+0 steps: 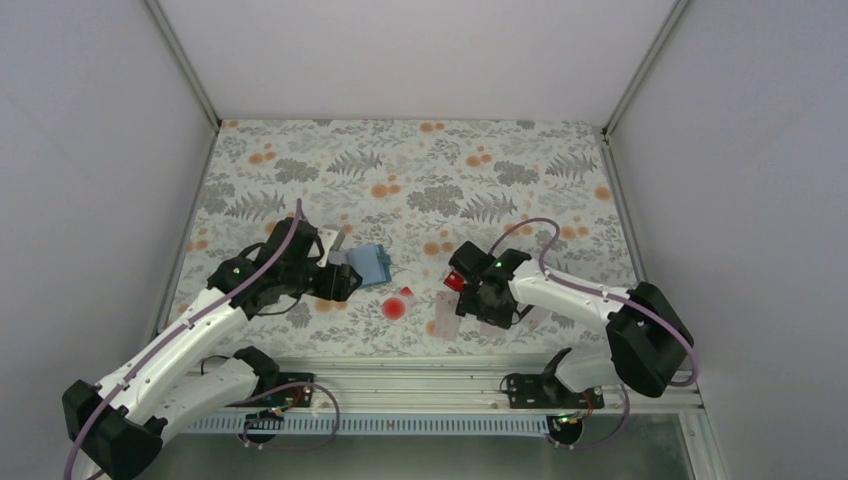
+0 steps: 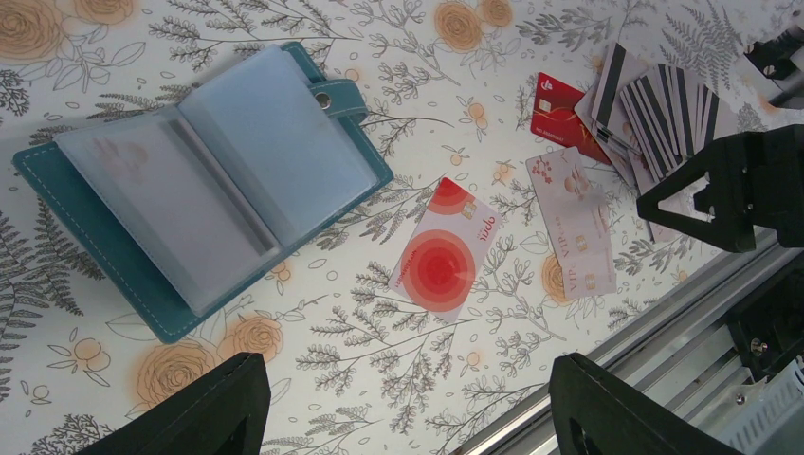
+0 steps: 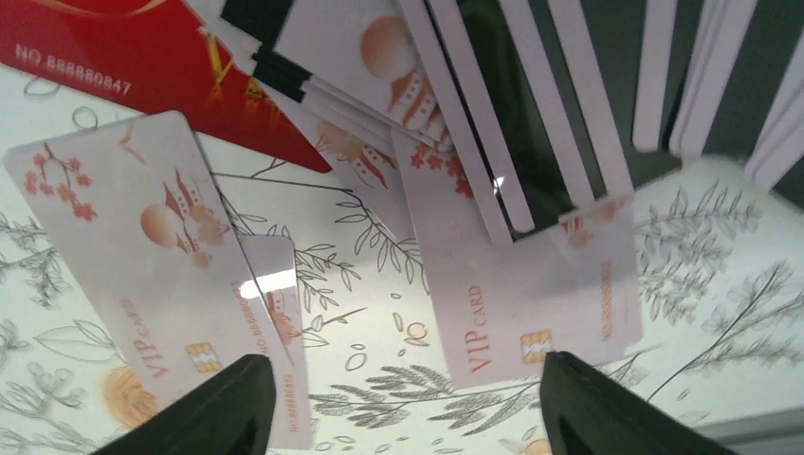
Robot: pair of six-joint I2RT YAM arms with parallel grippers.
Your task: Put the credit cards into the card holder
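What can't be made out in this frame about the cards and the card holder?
- Top external: the right claw covers most of the card pile, so the cards cannot be counted; their print is too small to read.
- Right wrist: the pile's cards overlap and run off the top edge, so there is no count here either.
- Left wrist: the card holder lies open, but its frosted sleeves hide whether any card is inside.
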